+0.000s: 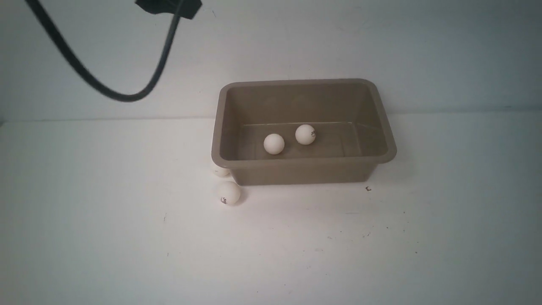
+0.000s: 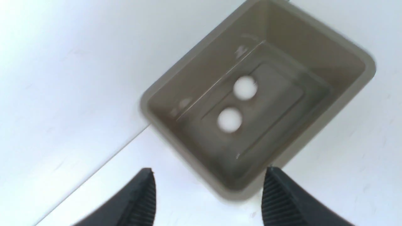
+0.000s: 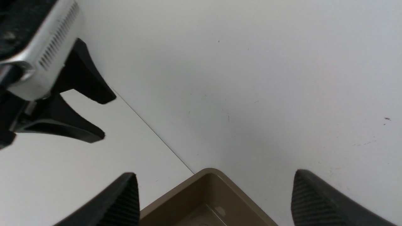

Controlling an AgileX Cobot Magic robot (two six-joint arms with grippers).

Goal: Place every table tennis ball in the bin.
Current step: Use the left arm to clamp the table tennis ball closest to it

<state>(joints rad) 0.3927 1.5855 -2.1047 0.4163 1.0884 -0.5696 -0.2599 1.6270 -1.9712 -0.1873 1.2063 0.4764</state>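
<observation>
While two small matte white table tennis balls (image 1: 274, 143) (image 1: 305, 134) lie close together but apart on the floor of the rectangular taupe-brown plastic bin (image 1: 296, 173), two more rest outside it on the white counter (image 1: 127, 237) at its near-left corner. One of these (image 1: 229, 192) sits just clear of the bin wall. The other (image 1: 220, 170) is tucked partly under the flared rim. The bin's far side stands at the pale wall (image 1: 402, 46).

The left arm (image 3: 34, 59) hangs high above the counter, up and to the left of the bin. The front view shows only a black part (image 1: 169, 6) at the top edge and a drooping black cable (image 1: 123, 96). Its wrist view, blurred, looks steeply down into the bin. Its jaws stand apart with nothing between the ribbed black fingertips (image 2: 144, 197).

The right arm does not show in the front view. Its wrist view looks across one rounded bin corner to the seam where counter meets wall. Its jaws are spread wide and empty, fingertips (image 3: 125, 201) well apart.
</observation>
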